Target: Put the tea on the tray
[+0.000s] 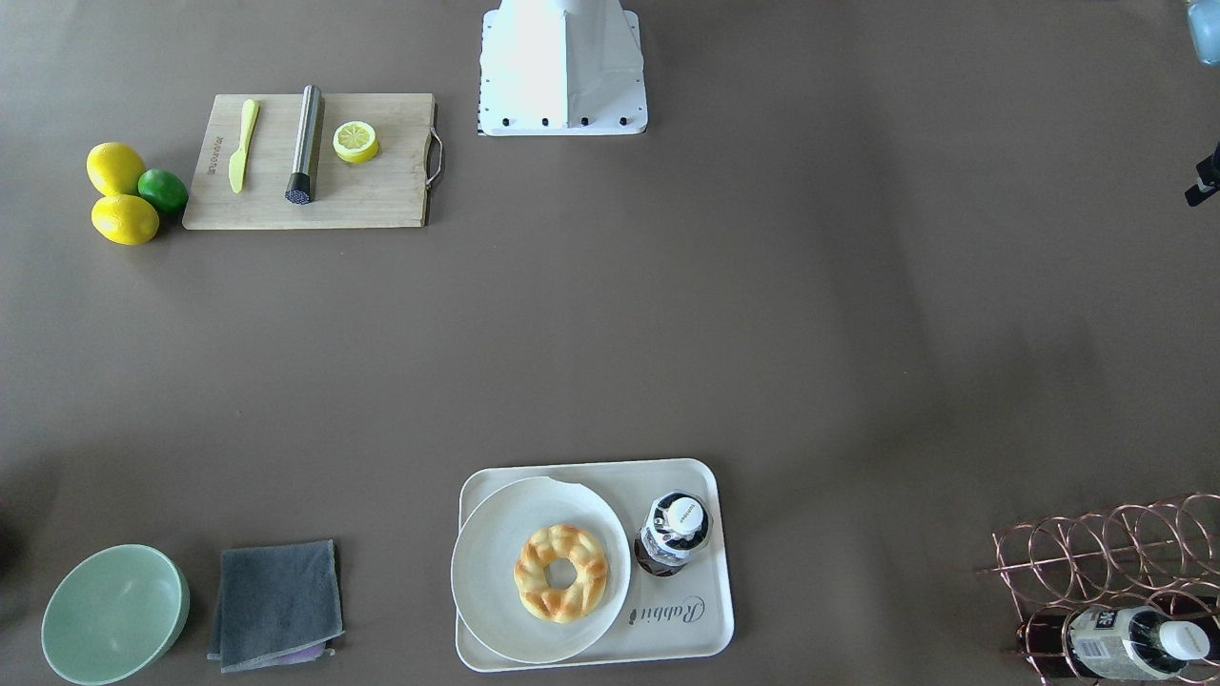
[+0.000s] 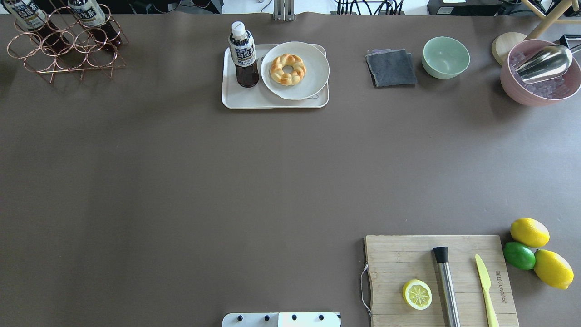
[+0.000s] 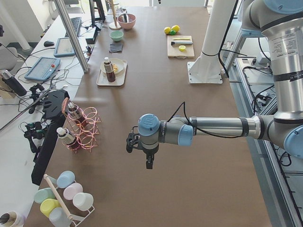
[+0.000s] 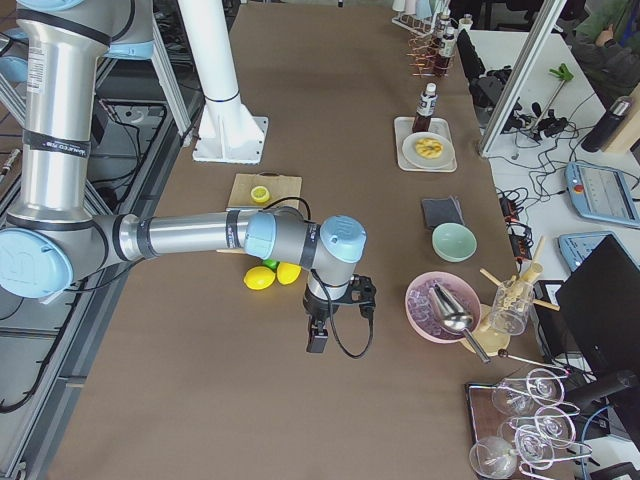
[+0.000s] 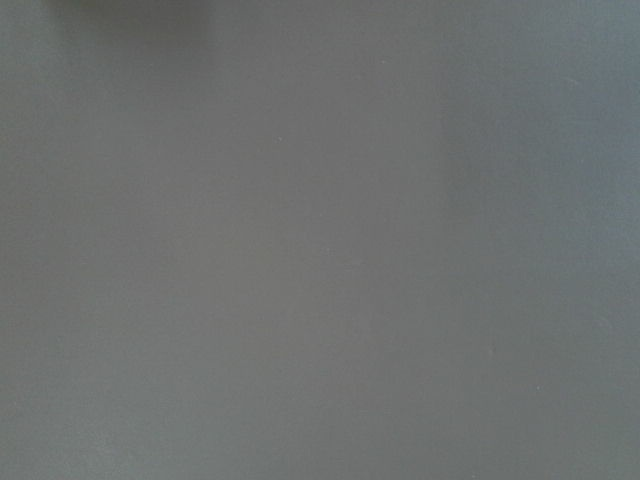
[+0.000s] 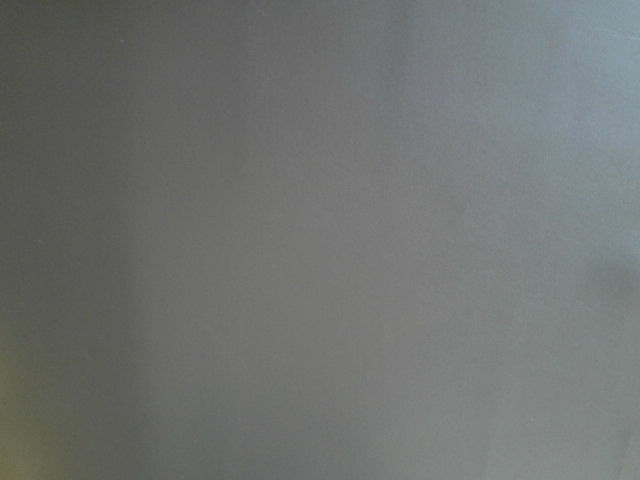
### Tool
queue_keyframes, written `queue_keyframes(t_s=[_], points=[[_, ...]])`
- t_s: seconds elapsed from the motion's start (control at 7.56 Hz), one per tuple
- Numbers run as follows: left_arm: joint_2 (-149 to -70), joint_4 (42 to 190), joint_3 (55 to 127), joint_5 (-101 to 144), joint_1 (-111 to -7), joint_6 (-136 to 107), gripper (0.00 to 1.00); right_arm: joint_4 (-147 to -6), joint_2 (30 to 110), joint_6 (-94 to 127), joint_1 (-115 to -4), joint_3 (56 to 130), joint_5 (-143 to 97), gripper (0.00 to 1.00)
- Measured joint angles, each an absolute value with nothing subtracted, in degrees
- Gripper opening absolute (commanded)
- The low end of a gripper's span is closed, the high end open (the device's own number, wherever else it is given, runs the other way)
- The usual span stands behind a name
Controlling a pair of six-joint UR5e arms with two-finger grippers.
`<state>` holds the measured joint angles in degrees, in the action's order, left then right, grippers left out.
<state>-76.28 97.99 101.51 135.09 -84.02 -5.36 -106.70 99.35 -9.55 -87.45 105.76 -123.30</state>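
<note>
1. nearest my base, by the near right corner of the counter, there's the cutting board [image 2: 399,259] with a half lemon [image 2: 417,294] on it. nothing to do with this job.
2. my left gripper [image 3: 149,164] hangs over bare counter toward the left end, and my right gripper [image 4: 317,340] does the same toward the right end. only the side cameras catch them whole, the front one just the tip of the left, so i honestly can't tell whether the jaws are apart or together. neither seems to be carrying anything. both wrist cams show plain counter.
3. at the middle of the far edge, the tea [image 2: 245,56] stands upright on the tray [image 2: 272,102], at its left end, just beside the plate [image 2: 313,79] with the donut [image 2: 288,69]. looks done to me.
4. in the far left corner is the wire rack [image 2: 59,54] with more bottles [image 2: 87,12] in it.
5. what could go wrong:
   - the tea is tall and narrow, so a sweep of either arm past the far edge could clip the cap and tip it onto the plate or over the tray's rim.
   - going back to the rack for another bottle would be a mistake, since there's barely any free space left on the tray.
</note>
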Motion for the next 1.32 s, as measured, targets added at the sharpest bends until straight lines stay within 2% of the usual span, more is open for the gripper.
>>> queue_keyframes(t_s=[1.32], points=[[-75.3,97.4,100.6,135.1,-83.9,-5.4,1.0,-106.7,99.4,-9.4,-88.0,105.9,-123.5,1.0]])
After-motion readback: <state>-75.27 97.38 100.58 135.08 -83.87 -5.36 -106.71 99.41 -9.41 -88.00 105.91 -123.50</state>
